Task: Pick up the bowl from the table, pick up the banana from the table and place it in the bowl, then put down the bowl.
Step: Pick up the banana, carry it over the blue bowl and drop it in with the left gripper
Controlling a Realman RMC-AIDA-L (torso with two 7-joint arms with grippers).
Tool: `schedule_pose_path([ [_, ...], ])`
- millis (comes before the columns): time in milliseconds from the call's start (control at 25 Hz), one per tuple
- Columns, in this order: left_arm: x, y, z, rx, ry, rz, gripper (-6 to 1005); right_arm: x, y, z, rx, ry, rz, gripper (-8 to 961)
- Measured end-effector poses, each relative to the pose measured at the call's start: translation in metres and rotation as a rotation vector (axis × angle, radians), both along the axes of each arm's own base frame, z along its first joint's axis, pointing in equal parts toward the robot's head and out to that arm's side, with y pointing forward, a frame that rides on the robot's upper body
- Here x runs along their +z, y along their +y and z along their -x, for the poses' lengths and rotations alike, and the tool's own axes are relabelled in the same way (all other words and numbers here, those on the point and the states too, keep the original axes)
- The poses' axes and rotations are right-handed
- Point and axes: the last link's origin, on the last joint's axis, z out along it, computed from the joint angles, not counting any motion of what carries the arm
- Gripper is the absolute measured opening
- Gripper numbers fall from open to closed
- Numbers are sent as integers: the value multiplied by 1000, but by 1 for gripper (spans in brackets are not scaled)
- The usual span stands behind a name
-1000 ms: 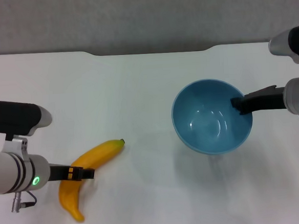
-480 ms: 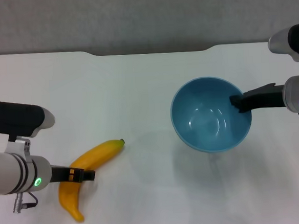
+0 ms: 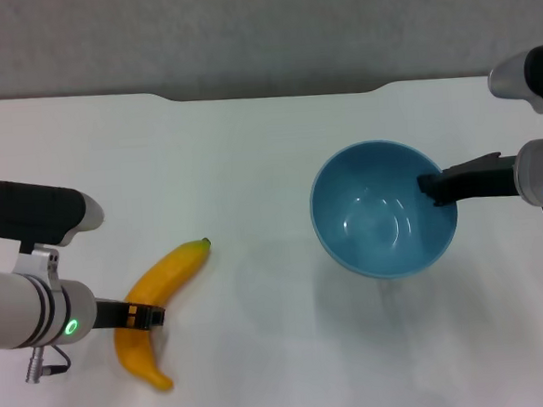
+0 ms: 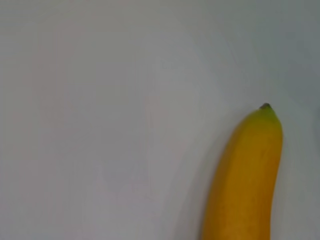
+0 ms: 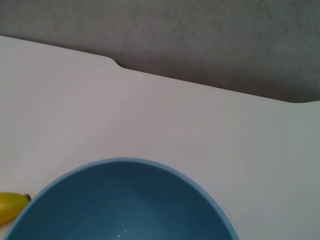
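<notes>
The light-blue bowl (image 3: 384,210) hangs a little above the white table (image 3: 250,168), casting a shadow beneath it. My right gripper (image 3: 434,190) is shut on the bowl's right rim. The right wrist view shows the bowl's (image 5: 125,205) inside from close up. The yellow banana (image 3: 165,278) is at the front left, its stem tip pointing toward the bowl. My left gripper (image 3: 145,316) is closing across its lower half. In the left wrist view the banana's (image 4: 245,185) stem end is at the lower right, and the right wrist view catches the banana's tip (image 5: 10,206).
The table's far edge has a shallow notch (image 3: 273,93) with a grey wall behind it. Bare white tabletop lies between the banana and the bowl.
The banana has shifted with my left gripper: its stem tip moved up and left, its lower end swung right. The bowl and right gripper have stayed in place.
</notes>
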Motion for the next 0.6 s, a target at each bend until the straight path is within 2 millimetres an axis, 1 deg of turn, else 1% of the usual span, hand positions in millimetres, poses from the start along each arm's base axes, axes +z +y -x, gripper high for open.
schedule_pose_path([
  [80,0,0,0,0,-2,0,615,0,0,0,-1,0,1,32],
  [280,2,1,-2,-7,-3,-4,522,-1,-1,-1,-3,-1,4,32],
  [440,3,2,-4,-11,-8,-7,523,-2,-1,-3,-10,-2,7,32],
  [520,6,2,-9,-25,-18,-17,524,-3,-2,-5,-15,-3,9,32],
  [600,14,3,-21,-61,-37,-42,524,-5,-3,-9,-26,-5,16,32],
])
